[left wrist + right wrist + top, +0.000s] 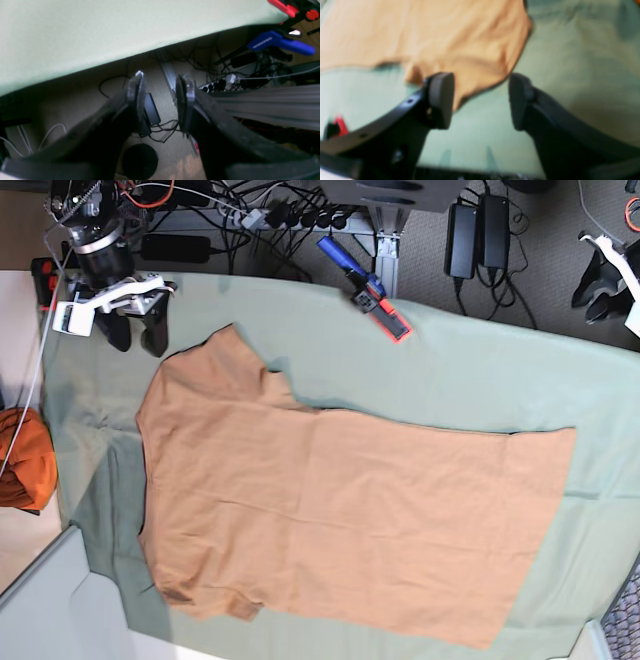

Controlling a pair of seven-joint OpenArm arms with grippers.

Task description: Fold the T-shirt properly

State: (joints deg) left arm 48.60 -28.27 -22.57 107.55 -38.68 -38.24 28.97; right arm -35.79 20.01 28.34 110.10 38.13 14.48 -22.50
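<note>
The T-shirt [340, 510] is lying flat on the green cloth [470, 370], long axis running across the table. The right gripper [480, 100], jaws open and empty, is hovering by the nearer sleeve [470, 57]. The left gripper [160, 100], also open, is hanging off the table, well apart from the shirt.

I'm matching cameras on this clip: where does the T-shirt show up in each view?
Left wrist: not in view; only the green table cloth, its edge, and floor cables.
Right wrist: the T-shirt fills the upper left, one sleeve reaching down between the right gripper fingers.
Base: T-shirt spread flat across the centre, sleeves on the left.
Shared landmark: the green table cloth appears in all three.
</note>
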